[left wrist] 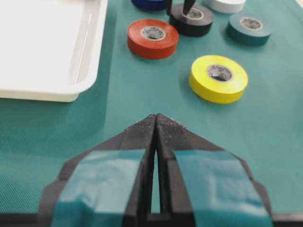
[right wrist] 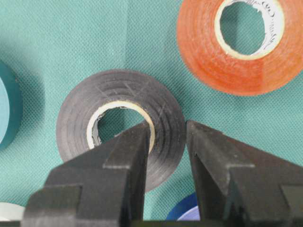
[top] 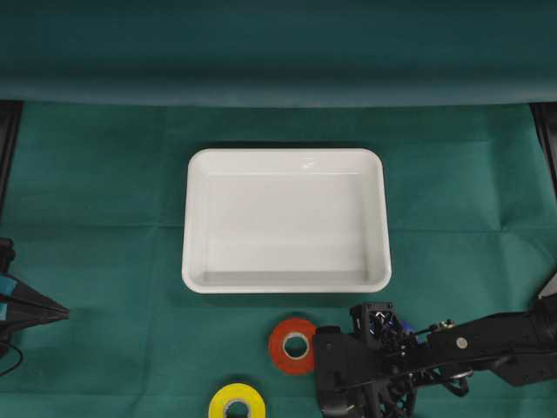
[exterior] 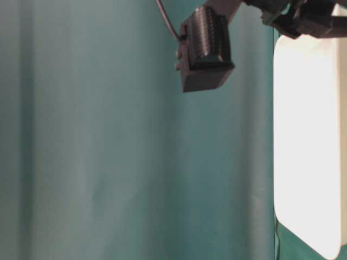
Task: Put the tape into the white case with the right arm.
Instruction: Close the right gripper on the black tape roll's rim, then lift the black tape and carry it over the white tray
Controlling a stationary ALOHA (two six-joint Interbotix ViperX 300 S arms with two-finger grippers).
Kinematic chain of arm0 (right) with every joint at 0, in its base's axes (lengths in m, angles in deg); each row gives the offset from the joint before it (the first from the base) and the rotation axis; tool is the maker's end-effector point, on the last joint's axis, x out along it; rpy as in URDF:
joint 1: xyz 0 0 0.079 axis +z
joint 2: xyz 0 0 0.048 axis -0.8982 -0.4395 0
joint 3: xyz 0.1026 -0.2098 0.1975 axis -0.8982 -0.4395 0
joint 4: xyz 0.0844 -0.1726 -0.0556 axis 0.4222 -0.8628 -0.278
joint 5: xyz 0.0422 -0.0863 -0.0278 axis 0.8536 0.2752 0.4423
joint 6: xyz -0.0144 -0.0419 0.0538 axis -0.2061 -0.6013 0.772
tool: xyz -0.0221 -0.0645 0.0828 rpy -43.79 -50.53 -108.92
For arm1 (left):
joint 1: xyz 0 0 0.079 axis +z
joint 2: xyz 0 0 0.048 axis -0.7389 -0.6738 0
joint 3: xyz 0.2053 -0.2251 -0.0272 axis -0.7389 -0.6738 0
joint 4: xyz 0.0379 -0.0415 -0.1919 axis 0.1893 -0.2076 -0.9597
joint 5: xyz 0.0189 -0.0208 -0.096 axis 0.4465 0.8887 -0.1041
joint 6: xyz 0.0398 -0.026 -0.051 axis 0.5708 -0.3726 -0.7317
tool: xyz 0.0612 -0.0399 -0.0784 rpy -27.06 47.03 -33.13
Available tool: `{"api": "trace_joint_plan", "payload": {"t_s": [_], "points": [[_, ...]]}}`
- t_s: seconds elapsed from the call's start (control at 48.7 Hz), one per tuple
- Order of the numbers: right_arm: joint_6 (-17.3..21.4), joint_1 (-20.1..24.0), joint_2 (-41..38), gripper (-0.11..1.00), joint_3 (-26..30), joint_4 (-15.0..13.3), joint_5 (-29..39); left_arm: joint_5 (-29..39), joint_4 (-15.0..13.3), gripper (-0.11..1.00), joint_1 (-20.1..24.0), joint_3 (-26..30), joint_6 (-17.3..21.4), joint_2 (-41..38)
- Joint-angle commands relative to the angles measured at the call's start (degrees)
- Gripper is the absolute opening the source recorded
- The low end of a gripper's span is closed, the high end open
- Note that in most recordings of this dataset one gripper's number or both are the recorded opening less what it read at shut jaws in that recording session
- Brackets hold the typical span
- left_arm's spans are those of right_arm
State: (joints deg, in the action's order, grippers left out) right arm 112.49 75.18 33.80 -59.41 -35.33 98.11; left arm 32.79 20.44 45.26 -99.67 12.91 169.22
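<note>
The shallow glossy white rectangular plastic case [top: 285,219] lies on the green cloth-covered table [top: 104,218] with nothing in it, so the delivery itself is all still to do; what looks done is the grasp. In the right wrist view the right arm's black two-pronged gripper [right wrist: 168,135] has one prong inside the core of a black roll of electrical tape [right wrist: 83,118] and the other outside its wall at about 3 o'clock on the ring, the two pressed against the wall between them, so I judge it clamped on that roll, which lies flat on the cloth and is not yet lifted. In the left wrist view the same black roll sits at 12 o'clock with the prong tips planted in it, an orange-red tape roll [left wrist: 153,38] beside it at about its 8 o'clock, a yellow tape roll [left wrist: 218,78] at 2 o'clock, a dark teal roll [left wrist: 249,27] and a white roll [left wrist: 225,4] further right, and a blue one at the top edge. From overhead the orange-red roll lies at 6 o'clock from the case, the right arm just right of it. The left gripper [left wrist: 155,127], its black fingers wrapped in teal tape strips, has its tips pressed together on nothing, well away at the case's 8 o'clock. What remains, as I read it: lift the black roll, carry it toward 12 o'clock over the near rim, and release.
</note>
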Motion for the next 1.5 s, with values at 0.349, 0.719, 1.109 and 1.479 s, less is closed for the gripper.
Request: {"api": "trace_joint_plan", "payload": {"t_s": [0.349, 0.719, 1.109, 1.479], "points": [[3.08, 0.0, 6.94, -0.01, 8.0, 0.79, 16.61, -0.62, -0.09, 0.0, 0.18, 0.79, 0.0, -1.05], [3.43, -0.18, 9.58, -0.01, 8.17, 0.79, 18.46, -0.53, -0.09, 0.0, 0.18, 0.79, 0.0, -1.05], [2.9, -6.24, 9.84, -0.01, 8.35, -0.62, 18.19, -0.53, -0.09, 0.0, 0.18, 0.79, 0.0, -1.05], [2.29, -16.88, 10.02, -0.01, 7.21, -3.34, 18.11, -0.53, -0.09, 0.0, 0.18, 0.79, 0.0, -1.05]]}}
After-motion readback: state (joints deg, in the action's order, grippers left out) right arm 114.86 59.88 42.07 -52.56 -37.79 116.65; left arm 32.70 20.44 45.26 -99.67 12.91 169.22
